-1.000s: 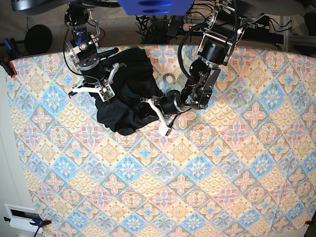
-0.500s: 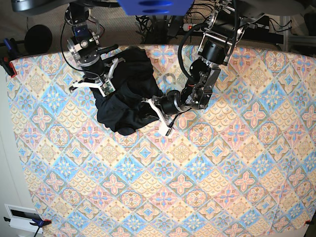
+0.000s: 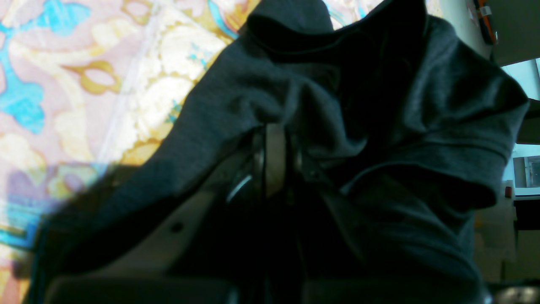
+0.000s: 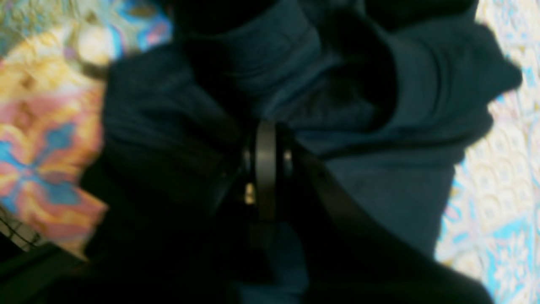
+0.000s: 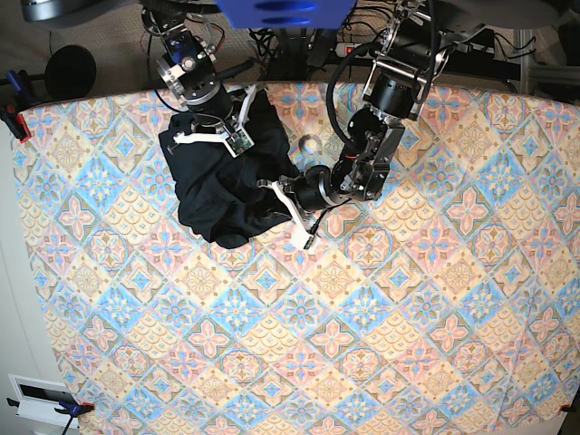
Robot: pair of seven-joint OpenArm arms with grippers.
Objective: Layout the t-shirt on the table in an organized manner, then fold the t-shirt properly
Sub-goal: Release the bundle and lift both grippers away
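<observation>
The t-shirt (image 5: 227, 186) lies in a crumpled black heap on the table (image 5: 381, 326), in the base view toward 11 o'clock from the table's centre and close to the far edge. It is bunched and folded over itself, with no sleeve or hem laid out flat.

The right gripper (image 5: 217, 136) sits at the 12 o'clock end of the heap, near the table's far edge. In the right wrist view its fingers (image 4: 265, 169) are pressed together with dark fabric beneath them; the jaws are closed, above the t-shirt (image 4: 379, 177). That view is blurred, so whether any fold is caught, and which, cannot be made out.

The left gripper (image 5: 294, 213) lies low at the 3 o'clock side of the heap, its white fingers pointing toward 8 o'clock in the base view. In the left wrist view the fingers (image 3: 274, 160) are together, with a thin dark line between them, and cloth of the t-shirt (image 3: 422, 126) drapes down over and past the tips. The jaws are closed and pinch the fabric.

The patterned cloth of the table (image 3: 84, 84) shows at 9 to 11 o'clock in the left wrist view, and at 9 and 3 o'clock in the right wrist view.

The garment lies under the right gripper and reaches to the left one.
</observation>
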